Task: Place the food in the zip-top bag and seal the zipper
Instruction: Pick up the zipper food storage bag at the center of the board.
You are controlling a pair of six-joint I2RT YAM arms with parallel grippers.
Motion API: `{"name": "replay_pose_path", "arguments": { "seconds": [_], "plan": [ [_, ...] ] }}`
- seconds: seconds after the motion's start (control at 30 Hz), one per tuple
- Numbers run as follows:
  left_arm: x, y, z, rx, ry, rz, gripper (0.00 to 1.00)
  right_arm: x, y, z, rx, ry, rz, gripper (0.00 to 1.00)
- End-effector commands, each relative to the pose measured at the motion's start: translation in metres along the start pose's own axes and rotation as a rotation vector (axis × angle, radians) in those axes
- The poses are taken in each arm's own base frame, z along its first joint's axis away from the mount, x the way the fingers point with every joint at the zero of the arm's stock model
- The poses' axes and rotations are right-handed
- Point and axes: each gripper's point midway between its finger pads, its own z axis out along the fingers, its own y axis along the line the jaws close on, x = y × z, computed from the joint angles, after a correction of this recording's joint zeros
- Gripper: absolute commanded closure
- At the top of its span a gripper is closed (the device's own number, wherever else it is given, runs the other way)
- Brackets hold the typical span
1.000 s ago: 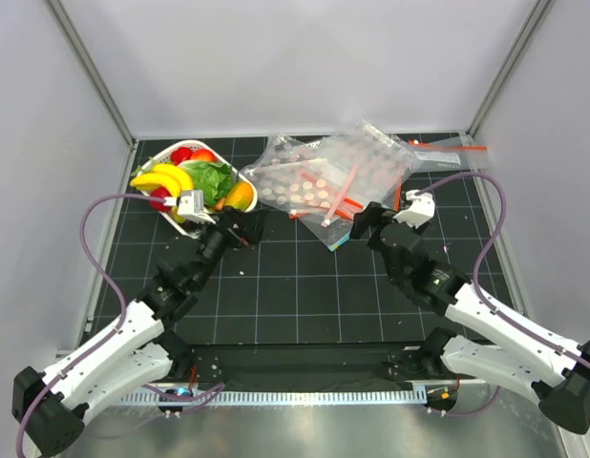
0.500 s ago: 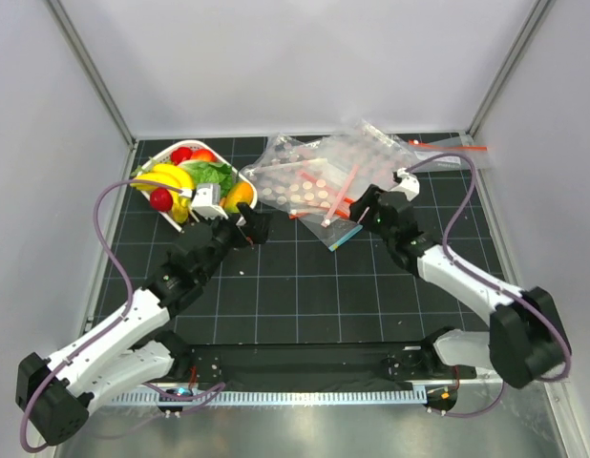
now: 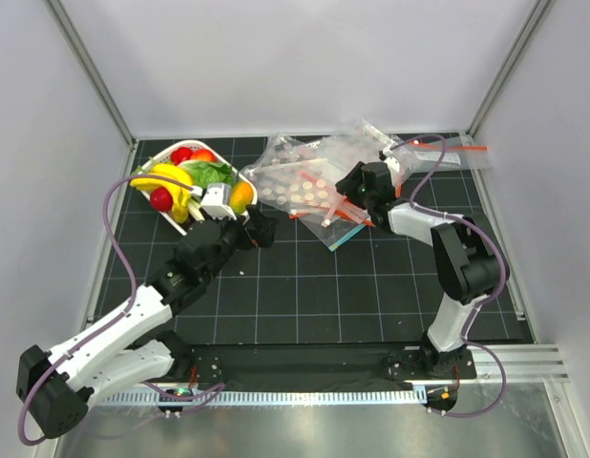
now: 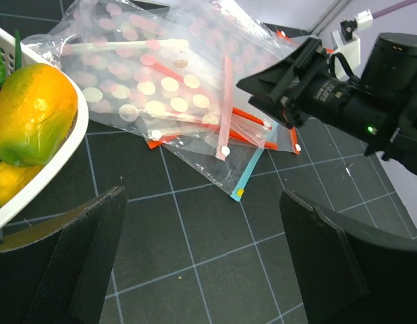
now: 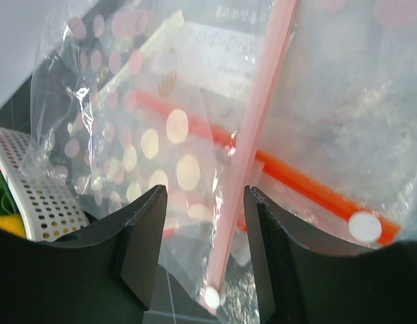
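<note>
**Food in the basket, dotted bag in the pile, right fingers astride a pink strip**

We see the food sitting in a white basket at the far left of the desk. It includes a banana bunch, a red fruit, a green leaf and a mango against the basket's right rim.

Just right of the basket lies a loose pile of clear bags. The bag with pale dots lies flat on the pile's left side, close to the basket. Its whitish zipper runs along its far edge. Other bags in the pile carry a pink strip, a red strip and a blue edge.

The left fingers stand wide apart and hold nothing. They hang over bare desk just in front of the basket and the pile's near corner.

The right fingers are low over the middle of the pile and point left toward the basket. They stand about half apart, narrower than the left pair. In the right wrist view the pink strip runs through the gap, close by one finger, with dotted plastic beneath. We see no strip or fold clamped between them.
</note>
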Motion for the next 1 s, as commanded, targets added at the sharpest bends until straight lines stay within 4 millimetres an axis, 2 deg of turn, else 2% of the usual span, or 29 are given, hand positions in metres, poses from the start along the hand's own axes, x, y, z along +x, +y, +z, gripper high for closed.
{"name": "replay_pose_path", "arguments": {
  "seconds": [0.0, 0.07, 0.2, 0.33, 0.4, 0.43, 0.67, 0.77, 0.83, 0.97],
  "plan": [
    [-0.022, -0.009, -0.003, 0.01, -0.049, 0.009, 0.0, -0.035, 0.022, 0.018, -0.061, -0.085, 0.054, 0.44],
    [-0.024, -0.01, -0.005, 0.01, -0.056, 0.01, 0.0, -0.042, 0.022, 0.025, -0.057, -0.099, 0.066, 0.44],
    [-0.027, -0.012, -0.008, 0.013, -0.063, 0.012, 0.0, -0.042, 0.015, 0.041, -0.021, -0.093, 0.079, 0.39],
    [-0.027, -0.017, -0.012, 0.03, -0.062, 0.005, 0.0, -0.04, 0.005, 0.056, 0.004, -0.088, 0.096, 0.39],
    [-0.03, -0.021, -0.015, 0.037, -0.07, 0.004, 0.0, -0.044, 0.006, 0.061, -0.007, -0.095, 0.108, 0.38],
    [-0.03, -0.023, -0.016, 0.045, -0.071, 0.005, 0.0, -0.04, 0.002, 0.066, 0.003, -0.083, 0.11, 0.39],
    [-0.03, -0.025, -0.016, 0.036, -0.075, 0.012, 0.0, -0.043, 0.002, 0.08, -0.001, -0.079, 0.126, 0.36],
    [-0.024, -0.023, -0.015, 0.022, -0.052, 0.029, 0.0, -0.039, 0.003, 0.085, -0.005, -0.066, 0.133, 0.35],
    [-0.025, -0.023, -0.015, 0.019, -0.053, 0.033, 0.0, -0.042, 0.007, 0.088, -0.025, -0.073, 0.136, 0.42],
    [-0.024, -0.023, -0.015, 0.011, -0.053, 0.038, 0.0, -0.04, 0.011, 0.092, -0.047, -0.059, 0.148, 0.49]
  ]
}}
